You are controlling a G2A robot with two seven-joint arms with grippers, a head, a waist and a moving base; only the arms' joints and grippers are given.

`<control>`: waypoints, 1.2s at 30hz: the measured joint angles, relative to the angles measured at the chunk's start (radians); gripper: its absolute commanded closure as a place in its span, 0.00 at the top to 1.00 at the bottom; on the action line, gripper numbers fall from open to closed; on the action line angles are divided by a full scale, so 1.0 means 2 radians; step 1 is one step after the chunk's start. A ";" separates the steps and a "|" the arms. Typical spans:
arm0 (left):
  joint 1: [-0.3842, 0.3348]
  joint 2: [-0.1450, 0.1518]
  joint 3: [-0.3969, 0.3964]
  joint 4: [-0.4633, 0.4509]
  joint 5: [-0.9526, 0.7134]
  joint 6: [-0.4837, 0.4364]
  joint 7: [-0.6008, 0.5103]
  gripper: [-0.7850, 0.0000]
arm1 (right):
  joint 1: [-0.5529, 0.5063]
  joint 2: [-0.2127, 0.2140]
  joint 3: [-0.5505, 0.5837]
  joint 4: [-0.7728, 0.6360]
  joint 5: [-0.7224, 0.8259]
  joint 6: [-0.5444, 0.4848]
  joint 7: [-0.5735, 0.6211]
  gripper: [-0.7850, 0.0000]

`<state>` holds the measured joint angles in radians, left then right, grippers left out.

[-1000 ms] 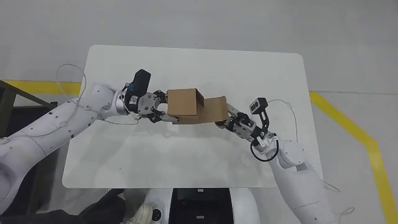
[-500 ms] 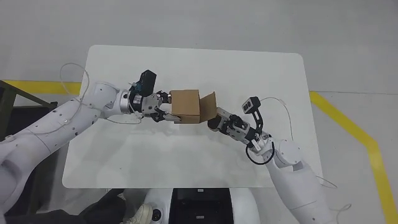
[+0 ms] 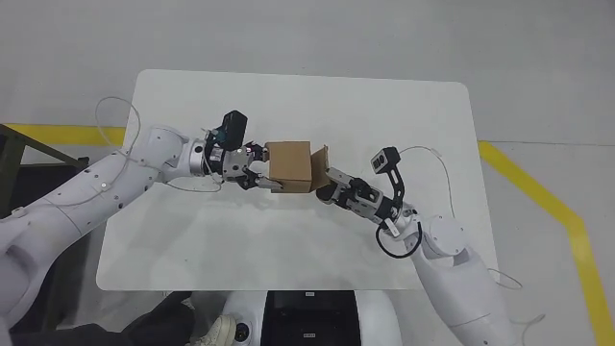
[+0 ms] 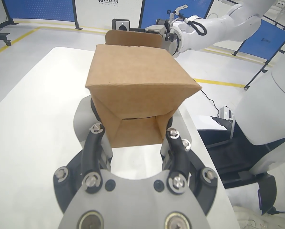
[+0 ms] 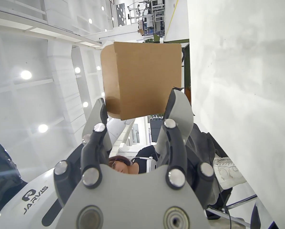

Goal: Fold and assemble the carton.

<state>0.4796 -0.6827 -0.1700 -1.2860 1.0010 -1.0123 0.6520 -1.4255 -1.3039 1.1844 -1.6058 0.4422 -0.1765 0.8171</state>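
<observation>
The floor (image 3: 288, 19) is that pale grey, slightly glossy stuff, with yellow lines (image 3: 538, 190) running past both sides of the white table (image 3: 384, 106), which has rounded corners. Further back there's a row of blue partition panels (image 4: 35, 1) with a white panel (image 4: 109, 13) between them, all on black frames. The ceiling is white with loads of round lights (image 5: 26, 74).

Matt cardbd carton (image 3: 288, 160), smooth wht table (image 3: 384, 115)

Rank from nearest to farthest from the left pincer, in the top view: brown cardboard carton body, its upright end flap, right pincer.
1. Brown carton body, held.
2. End flap, far end.
3. Right pincer, beyond flap.
</observation>
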 measured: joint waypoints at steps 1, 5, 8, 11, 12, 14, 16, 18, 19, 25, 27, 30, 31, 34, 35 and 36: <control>0.000 0.000 0.000 0.000 -0.001 0.000 -0.001 0.51 | 0.000 0.000 0.000 -0.002 -0.003 0.001 -0.002 0.53; 0.000 -0.001 0.000 0.000 -0.004 0.000 -0.004 0.51 | 0.000 0.002 -0.002 -0.009 -0.010 0.004 -0.010 0.47; 0.000 -0.001 0.000 -0.001 -0.004 0.000 -0.005 0.51 | -0.001 0.002 -0.003 -0.012 -0.012 0.006 -0.012 0.48; -0.001 -0.001 0.000 -0.001 -0.004 0.000 -0.005 0.50 | 0.000 0.003 -0.004 -0.015 -0.001 0.005 -0.007 0.47; -0.001 -0.001 0.000 0.000 -0.004 0.000 -0.004 0.51 | 0.000 0.003 -0.003 -0.016 0.004 0.004 -0.005 0.47; -0.001 -0.001 0.000 0.000 -0.004 0.000 -0.005 0.51 | -0.001 0.004 -0.002 -0.017 0.008 0.002 -0.004 0.47; -0.001 -0.001 0.000 0.000 -0.004 0.000 -0.006 0.51 | 0.001 0.004 -0.002 -0.016 0.005 0.003 -0.009 0.46; -0.001 -0.001 0.000 0.000 -0.003 0.000 -0.007 0.51 | 0.002 0.005 -0.003 -0.015 -0.001 0.005 -0.016 0.45; -0.001 -0.001 0.000 0.000 -0.002 0.000 -0.007 0.51 | 0.003 0.005 -0.004 -0.015 -0.003 0.006 -0.018 0.44; -0.001 -0.001 0.000 0.000 -0.001 0.000 -0.008 0.51 | 0.005 0.006 -0.007 -0.019 -0.017 0.010 -0.032 0.37; -0.002 -0.001 0.000 0.000 0.000 0.000 -0.007 0.51 | 0.005 0.006 -0.007 -0.022 -0.021 0.011 -0.037 0.37; -0.003 -0.001 0.000 0.001 0.003 0.000 -0.007 0.51 | 0.004 0.007 -0.008 -0.025 -0.029 0.013 -0.043 0.38; -0.003 -0.001 0.000 0.001 0.003 0.000 -0.007 0.51 | 0.003 0.007 -0.008 -0.026 -0.032 0.014 -0.045 0.39; -0.004 -0.001 0.000 0.001 0.004 0.000 -0.004 0.50 | 0.002 0.008 -0.010 -0.029 -0.041 0.015 -0.054 0.39; -0.004 0.000 0.000 0.000 0.005 0.000 -0.003 0.50 | 0.002 0.008 -0.010 -0.030 -0.043 0.016 -0.058 0.40; -0.004 0.000 0.000 0.000 0.005 0.000 -0.002 0.50 | 0.001 0.008 -0.011 -0.031 -0.045 0.016 -0.059 0.40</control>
<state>0.4722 -0.6830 -0.1700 -1.2853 1.0113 -1.0123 0.6474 -1.4226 -1.2870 1.1633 -1.6683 0.3526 -0.1448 0.6985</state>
